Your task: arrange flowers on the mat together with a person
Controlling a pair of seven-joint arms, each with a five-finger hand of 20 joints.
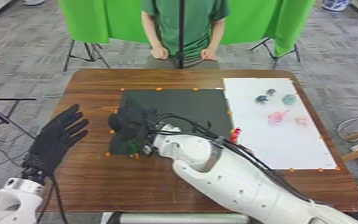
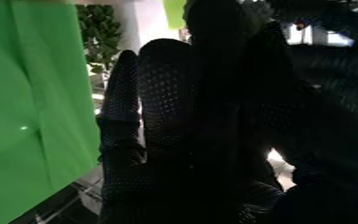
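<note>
Right hand [image 1: 135, 123]: we cannot tell its grip
Left hand [image 1: 48, 145]: fingers straight, spread
Pink flower [image 1: 276, 117]: uneven-edged, right of our left fingers

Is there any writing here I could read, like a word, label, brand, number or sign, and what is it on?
None that I can read: no legible text on the white mat, the dark mat or the wooden table.
Any print on the robot's white right arm is too small to read.
</note>
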